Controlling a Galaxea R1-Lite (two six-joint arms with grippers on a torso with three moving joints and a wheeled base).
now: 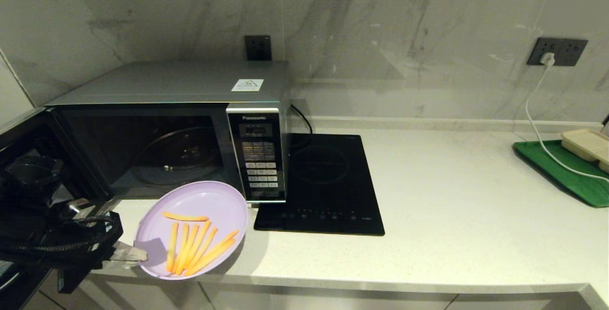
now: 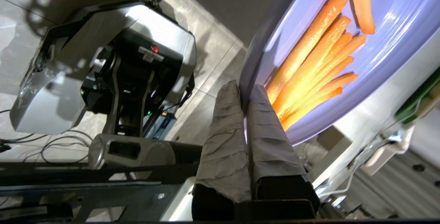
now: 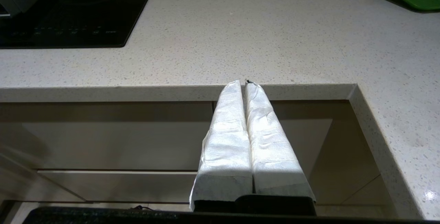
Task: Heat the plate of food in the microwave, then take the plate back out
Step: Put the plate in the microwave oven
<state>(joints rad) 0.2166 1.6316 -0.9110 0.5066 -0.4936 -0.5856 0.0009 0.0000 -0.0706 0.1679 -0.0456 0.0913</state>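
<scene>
The plate of food [image 1: 209, 205], a shallow lilac-purple dish carrying a handful of thin orange fries [image 1: 192, 248], is held tilted in the air above the front edge of the pale counter [image 1: 452, 215], just outside the mouth of the microwave [image 1: 166, 89], with its near side reaching out past the counter's lip. The left gripper [image 1: 142, 255] has the plate by its near-left rim; in the left wrist view the two cloth-wrapped fingers [image 2: 271, 141] are pinched together on that rim [image 2: 246, 90], one on each side of it, with the fries lying right next to them. The microwave's door [image 1: 28, 158] is swung wide open to the left, behind the left arm, and the glass turntable [image 1: 178, 155] inside stands bare. The keypad panel [image 1: 258, 155] is on the microwave's right, and touching that side lies a flat black induction cooktop [image 1: 328, 186]. Far off to the right a green tray [image 1: 566, 172] holds a beige compartment tray [image 1: 587, 144], with a white cable [image 1: 535, 110] running up to a wall socket [image 1: 556, 52]. The right gripper [image 3: 244, 82] hangs parked above the counter, over its front edge, its wrapped fingers pressed together on nothing
</scene>
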